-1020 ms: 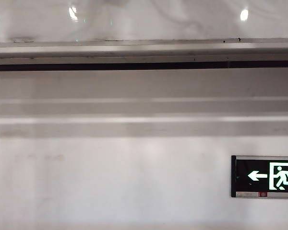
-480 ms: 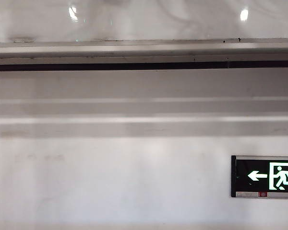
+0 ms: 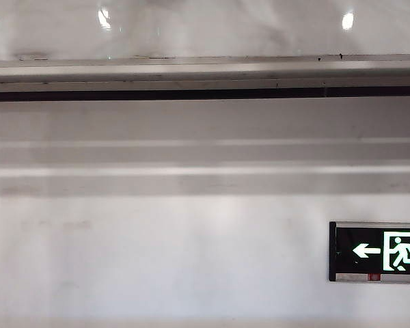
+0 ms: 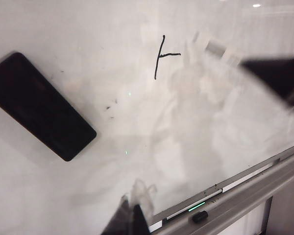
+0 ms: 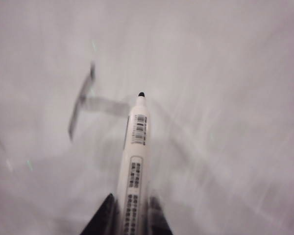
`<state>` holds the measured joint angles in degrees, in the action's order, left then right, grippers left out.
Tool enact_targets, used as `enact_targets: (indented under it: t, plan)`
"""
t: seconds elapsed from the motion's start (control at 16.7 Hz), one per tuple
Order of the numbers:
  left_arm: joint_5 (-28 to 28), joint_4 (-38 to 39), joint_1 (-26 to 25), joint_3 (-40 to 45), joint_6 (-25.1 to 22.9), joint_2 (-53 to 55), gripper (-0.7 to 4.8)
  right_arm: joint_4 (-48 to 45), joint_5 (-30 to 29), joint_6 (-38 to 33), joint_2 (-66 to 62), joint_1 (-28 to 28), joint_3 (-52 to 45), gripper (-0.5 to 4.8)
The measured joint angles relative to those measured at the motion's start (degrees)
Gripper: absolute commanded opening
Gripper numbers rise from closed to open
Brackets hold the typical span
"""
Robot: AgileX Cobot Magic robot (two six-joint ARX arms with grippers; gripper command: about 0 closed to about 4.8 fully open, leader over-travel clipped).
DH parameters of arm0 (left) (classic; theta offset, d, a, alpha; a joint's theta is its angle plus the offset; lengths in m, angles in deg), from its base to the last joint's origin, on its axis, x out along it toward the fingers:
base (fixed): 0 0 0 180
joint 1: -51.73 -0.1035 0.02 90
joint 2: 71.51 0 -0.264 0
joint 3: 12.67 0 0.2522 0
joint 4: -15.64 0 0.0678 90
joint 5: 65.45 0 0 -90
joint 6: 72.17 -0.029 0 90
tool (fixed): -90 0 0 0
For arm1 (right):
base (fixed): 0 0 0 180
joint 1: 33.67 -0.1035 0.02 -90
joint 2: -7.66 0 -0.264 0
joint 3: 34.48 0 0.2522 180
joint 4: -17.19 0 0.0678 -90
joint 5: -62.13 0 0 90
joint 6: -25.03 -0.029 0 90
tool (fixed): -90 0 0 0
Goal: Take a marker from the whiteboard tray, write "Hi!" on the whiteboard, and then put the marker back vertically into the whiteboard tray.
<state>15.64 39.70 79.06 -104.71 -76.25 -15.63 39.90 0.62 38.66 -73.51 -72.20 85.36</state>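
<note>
Running the full width of the exterior view, the tray [image 3: 205, 74] caps a matte wall with an exit sign [image 3: 377, 251]; neither arm shows there, and above the ledge we see only a strip of glossy whiteboard [image 3: 212, 27] dotted with lamp glare. From the left wrist view the board [image 4: 137, 122] spreads wide and mostly bare: a black rounded slab [image 4: 39, 105] sits on it to one side, and a thin black stroke with a short crossbar [image 4: 160, 56] is drawn well apart from it. The silver tray [image 4: 245, 196] edges the board, a small dark object [image 4: 200, 216] lying in it. We see the left gripper [image 4: 130, 220] only as dark tips, its jaws shut on nothing. In the right wrist view the right gripper [image 5: 130, 215] is clenched on the marker [image 5: 134, 156], a white barrel with barcode labels; its uncapped black tip points at the board [image 5: 225, 98], near a blurred grey stroke [image 5: 81, 100]. We cannot tell whether the tip touches.
</note>
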Motion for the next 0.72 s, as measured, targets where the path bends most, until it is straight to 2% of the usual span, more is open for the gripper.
enact_targets:
  t: [0.12, 0.3, 0.72]
  plan:
    - [0.0, 0.0, 0.0, 0.0, 0.0, 0.0, -0.06, -3.2, -1.8, 1.2, 0.4, 0.6, 0.4, -0.01]
    - [0.0, 0.0, 0.0, 0.0, 0.0, 0.0, -0.06, -2.3, -6.9, 1.7, -0.3, 3.5, 0.2, -0.01]
    - [0.0, 0.0, 0.0, 0.0, 0.0, 0.1, -0.06, -1.8, -7.2, 1.9, -0.7, 3.7, 0.2, -0.01]
